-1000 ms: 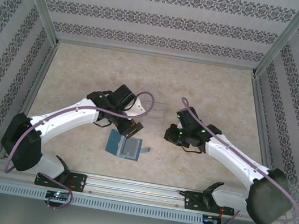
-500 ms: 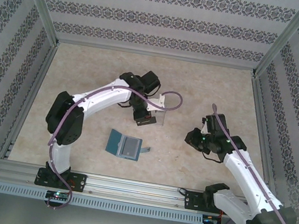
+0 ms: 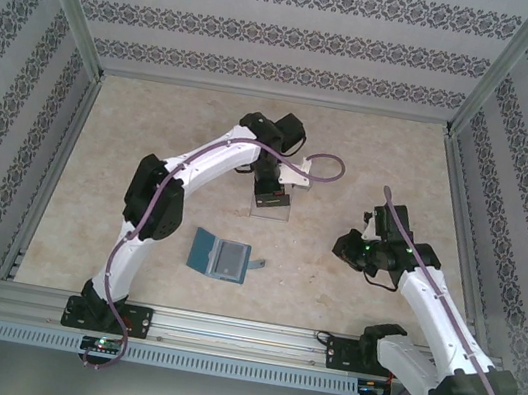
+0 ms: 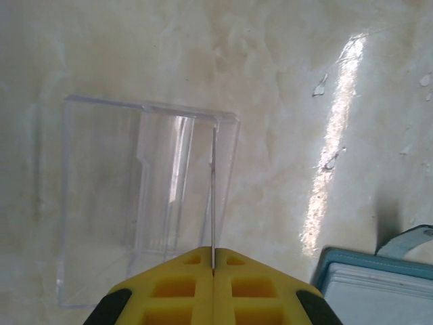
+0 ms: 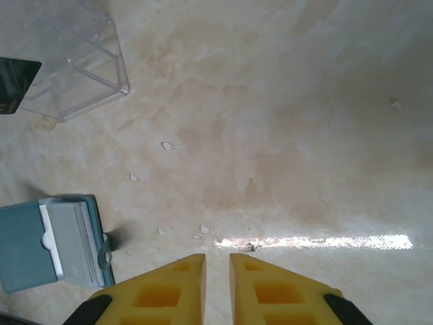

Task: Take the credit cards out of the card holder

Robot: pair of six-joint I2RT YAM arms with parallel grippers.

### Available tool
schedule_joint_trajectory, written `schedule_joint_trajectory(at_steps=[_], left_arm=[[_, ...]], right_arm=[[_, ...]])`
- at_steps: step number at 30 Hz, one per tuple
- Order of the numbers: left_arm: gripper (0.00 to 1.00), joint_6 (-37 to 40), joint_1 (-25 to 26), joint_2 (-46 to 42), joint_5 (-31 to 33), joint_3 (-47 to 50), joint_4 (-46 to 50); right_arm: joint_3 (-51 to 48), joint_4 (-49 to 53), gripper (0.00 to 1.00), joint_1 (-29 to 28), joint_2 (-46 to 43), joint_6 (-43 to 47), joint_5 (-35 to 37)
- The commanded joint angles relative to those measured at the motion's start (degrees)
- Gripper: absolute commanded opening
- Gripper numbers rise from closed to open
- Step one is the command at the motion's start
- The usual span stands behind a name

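My left gripper (image 4: 214,252) is shut on a thin dark credit card (image 4: 213,196), seen edge-on. It holds the card upright over the clear plastic box (image 4: 135,203). From above, that gripper (image 3: 271,199) is at mid-table, beyond the card holder (image 3: 219,256). The teal-blue card holder lies open and flat, grey-blue inside up. The right wrist view shows the held card (image 5: 15,84) beside the box (image 5: 74,54), and a pale edge in the card holder (image 5: 47,247) pocket. My right gripper (image 5: 217,257) hovers over bare table right of the holder, slightly open with nothing between its fingers.
A small grey sliver (image 3: 259,263) lies against the holder's right edge. Aluminium frame posts and patterned walls close in the marble-look table (image 3: 152,138) on three sides. White flecks (image 5: 166,145) dot the surface.
The left arm has swung away from the card holder toward the far side, carrying the card over the clear box. The right arm has drawn back to the right.
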State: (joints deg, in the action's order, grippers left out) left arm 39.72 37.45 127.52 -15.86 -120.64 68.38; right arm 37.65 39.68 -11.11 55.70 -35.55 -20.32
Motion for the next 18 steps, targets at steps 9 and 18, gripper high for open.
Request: schedule_joint_trajectory(at_steps=[9, 18], left_arm=[[0.00, 4.1, 0.5, 6.8, 3.5, -8.5, 7.1], [0.00, 4.3, 0.6, 8.1, 3.2, -12.9, 10.2]], right_arm=[[-0.1, -0.4, 0.19, 2.7, 2.4, 3.2, -2.8], [0.1, -0.7, 0.19, 3.6, 3.1, 3.8, -3.3]])
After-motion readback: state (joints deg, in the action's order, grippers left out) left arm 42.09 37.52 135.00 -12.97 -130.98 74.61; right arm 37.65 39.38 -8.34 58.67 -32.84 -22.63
